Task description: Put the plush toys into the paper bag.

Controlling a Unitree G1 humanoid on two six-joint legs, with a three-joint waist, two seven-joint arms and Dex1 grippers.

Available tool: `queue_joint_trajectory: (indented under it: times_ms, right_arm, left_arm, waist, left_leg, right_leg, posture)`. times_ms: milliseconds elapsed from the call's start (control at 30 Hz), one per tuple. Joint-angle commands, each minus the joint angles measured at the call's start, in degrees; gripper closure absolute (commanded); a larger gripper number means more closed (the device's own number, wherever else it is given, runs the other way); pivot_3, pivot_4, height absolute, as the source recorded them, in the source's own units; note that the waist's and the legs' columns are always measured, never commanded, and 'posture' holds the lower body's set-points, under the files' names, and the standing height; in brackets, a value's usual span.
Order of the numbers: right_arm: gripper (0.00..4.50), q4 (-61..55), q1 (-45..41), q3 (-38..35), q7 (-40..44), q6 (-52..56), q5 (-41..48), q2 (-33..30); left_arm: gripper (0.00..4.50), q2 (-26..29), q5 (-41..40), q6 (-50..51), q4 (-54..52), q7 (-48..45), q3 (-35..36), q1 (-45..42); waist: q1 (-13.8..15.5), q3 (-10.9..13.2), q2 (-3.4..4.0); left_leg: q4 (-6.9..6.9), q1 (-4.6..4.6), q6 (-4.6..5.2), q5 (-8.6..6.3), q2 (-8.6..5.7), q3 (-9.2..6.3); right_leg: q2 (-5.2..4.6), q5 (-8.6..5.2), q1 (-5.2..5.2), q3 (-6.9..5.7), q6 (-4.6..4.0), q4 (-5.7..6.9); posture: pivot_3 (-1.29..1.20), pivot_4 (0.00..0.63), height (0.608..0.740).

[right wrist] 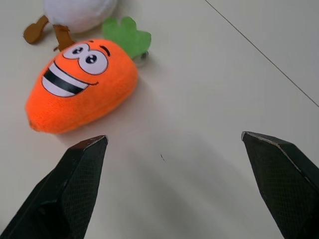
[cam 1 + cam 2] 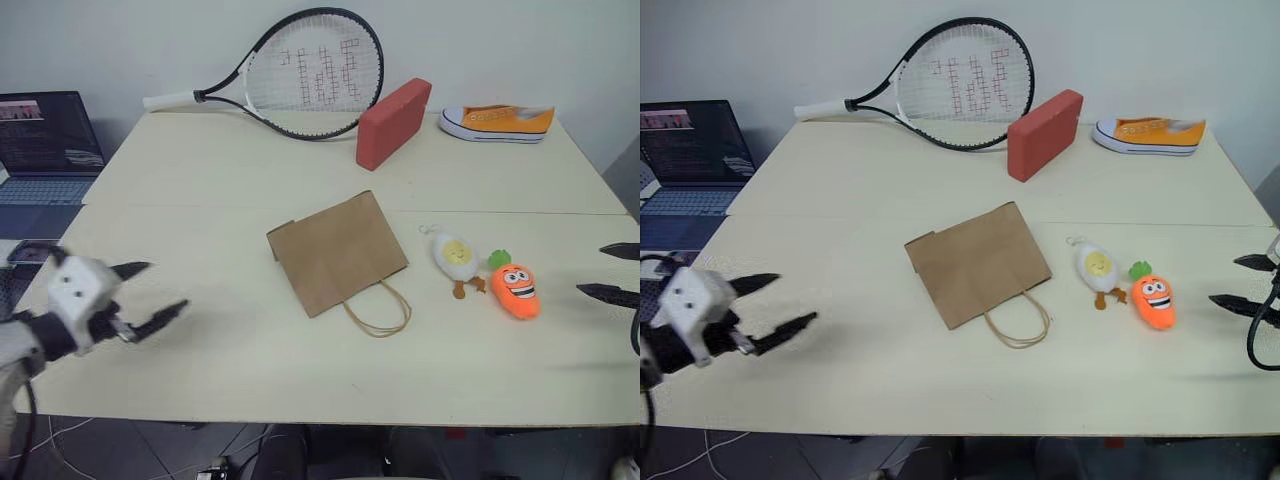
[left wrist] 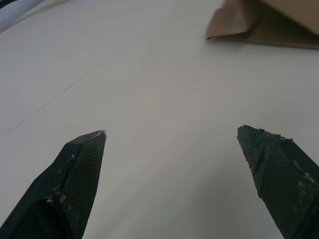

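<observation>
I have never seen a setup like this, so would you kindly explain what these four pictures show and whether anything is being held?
This is a humanoid robot at a pale wooden table. Two pictures come from its head camera, two from wrist cameras looking along each gripper's black fingers. The left gripper and right gripper are both open and hold nothing. On the table lie a flat brown paper bag, a white egg plush, an orange carrot plush, a red block, a tennis racket and an orange sneaker.
</observation>
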Motion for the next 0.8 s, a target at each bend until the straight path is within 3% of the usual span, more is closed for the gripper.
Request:
queue_joint_trajectory:
  times_ms: [33,167,400,800]
  right_arm:
    - [0.00,-12.0,4.8,-4.8,2.4,4.7,4.4,-1.1]
    - [0.00,-28.1,13.2,-10.2,3.6,12.8,8.7,-1.2]
    - [0.00,-53.0,23.9,-19.1,2.7,27.6,18.1,1.2]
    - [0.00,-62.6,27.4,-23.5,-1.7,34.6,20.9,3.8]
  left_arm:
    - [0.01,0.7,-1.6,3.2,-7.2,-0.3,-7.3,-4.5]
    - [0.01,0.0,-1.7,6.8,-9.7,-0.6,-16.1,-12.1]
    - [0.01,-7.6,0.4,9.2,-8.6,-1.5,-33.2,-25.9]
    - [0.01,-20.2,12.2,2.6,4.6,-1.6,-50.6,-36.3]
  waist:
    - [0.2,0.0,0.00]
    - [0.2,0.0,0.00]
    - [0.2,-0.1,-0.04]
    - [0.5,-0.1,-0.13]
  left_leg:
    - [0.00,0.03,0.00,0.00,0.00,-0.03]
    - [0.02,0.09,0.00,0.00,0.03,-0.08]
    - [0.11,0.09,0.00,0.00,0.03,-0.07]
    - [0.26,-0.02,0.00,0.00,0.02,-0.08]
  right_leg:
    - [0.01,0.08,0.03,-0.02,0.12,0.01]
    - [0.07,0.12,0.09,-0.02,0.15,0.05]
    - [0.08,0.29,0.16,-0.02,0.46,0.00]
    - [0.10,0.28,0.24,-0.01,0.44,-0.19]
  posture:
    - [0.00,0.150,0.740]
    - [0.00,0.150,0.740]
    - [0.00,0.150,0.740]
    - [0.00,0.150,0.740]
